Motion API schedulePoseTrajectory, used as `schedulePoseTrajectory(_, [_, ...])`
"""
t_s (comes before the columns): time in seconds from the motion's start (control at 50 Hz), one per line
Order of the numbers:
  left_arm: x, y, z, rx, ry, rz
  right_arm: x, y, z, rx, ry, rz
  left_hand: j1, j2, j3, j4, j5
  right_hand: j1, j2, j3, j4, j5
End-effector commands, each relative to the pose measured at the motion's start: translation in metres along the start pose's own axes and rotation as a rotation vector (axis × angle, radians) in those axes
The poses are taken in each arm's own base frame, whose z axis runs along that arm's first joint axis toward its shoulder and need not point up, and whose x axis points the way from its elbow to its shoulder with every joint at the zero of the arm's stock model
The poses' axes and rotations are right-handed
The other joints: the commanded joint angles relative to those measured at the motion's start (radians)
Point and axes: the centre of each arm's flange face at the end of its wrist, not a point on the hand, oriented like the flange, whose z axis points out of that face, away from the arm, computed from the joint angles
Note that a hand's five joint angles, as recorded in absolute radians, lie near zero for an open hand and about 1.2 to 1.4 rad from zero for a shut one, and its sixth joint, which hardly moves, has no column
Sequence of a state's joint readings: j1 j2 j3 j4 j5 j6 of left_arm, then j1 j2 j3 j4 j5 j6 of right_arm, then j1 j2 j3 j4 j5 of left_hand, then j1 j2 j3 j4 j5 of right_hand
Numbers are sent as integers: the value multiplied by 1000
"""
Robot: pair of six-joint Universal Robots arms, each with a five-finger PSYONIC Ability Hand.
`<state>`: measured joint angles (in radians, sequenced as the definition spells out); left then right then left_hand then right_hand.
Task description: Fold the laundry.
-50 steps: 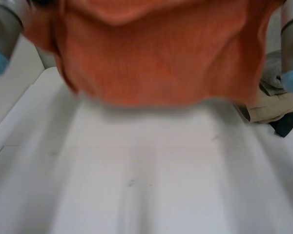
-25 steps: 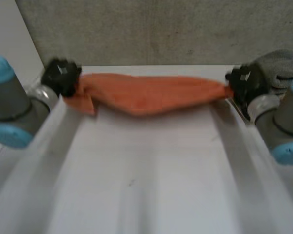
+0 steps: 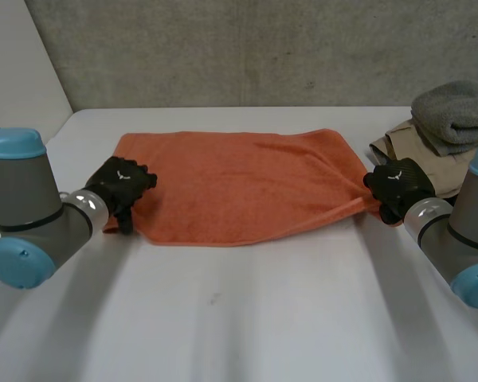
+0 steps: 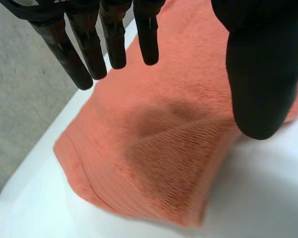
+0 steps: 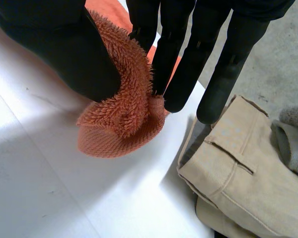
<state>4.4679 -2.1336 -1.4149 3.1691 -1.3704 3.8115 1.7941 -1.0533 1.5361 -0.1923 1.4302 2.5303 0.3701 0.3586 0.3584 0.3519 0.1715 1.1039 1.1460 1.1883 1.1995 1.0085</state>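
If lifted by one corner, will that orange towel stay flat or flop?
The orange towel would likely flop: its corner bunches softly in the right hand. Thin and flat, it seems light. Fuzzy loops probably resist slipping.

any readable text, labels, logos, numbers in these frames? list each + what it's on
No readable text in any view.
Left hand and right hand: a small pale mark on the back of each, too small to read.
Orange towel: plain, no tag or print visible.
Beige trousers: no label visible.
Grey folded cloth: no label visible.
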Motion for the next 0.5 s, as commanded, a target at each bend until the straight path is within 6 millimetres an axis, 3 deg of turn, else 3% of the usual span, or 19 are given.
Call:
schedulePoseTrajectory(0.02, [-6, 19, -6, -117, -51, -12, 4, 4, 3, -16, 22, -4, -36, -25, -25, -18, -12, 292, 250, 208, 197, 213])
schedulePoseTrajectory(0.18, [-30, 40, 9, -144, -97, -53, -1, 2, 0, -18, 10, -11, -4, 7, 8, 14, 20, 292, 250, 208, 197, 213])
schedulePoseTrajectory(0.26, [-31, 43, 21, -129, -77, -83, -5, 2, -2, -21, 7, -22, 48, 60, 60, 67, 73, 292, 250, 208, 197, 213])
schedulePoseTrajectory(0.4, [-36, 38, 31, -115, -67, -186, -7, 2, -4, -31, 9, -33, 110, 122, 122, 129, 135, 292, 250, 208, 197, 213])
schedulePoseTrajectory(0.5, [-35, 34, 29, -135, -27, -236, -7, 5, -6, -39, 7, -39, 108, 119, 119, 126, 132, 292, 250, 208, 197, 213])
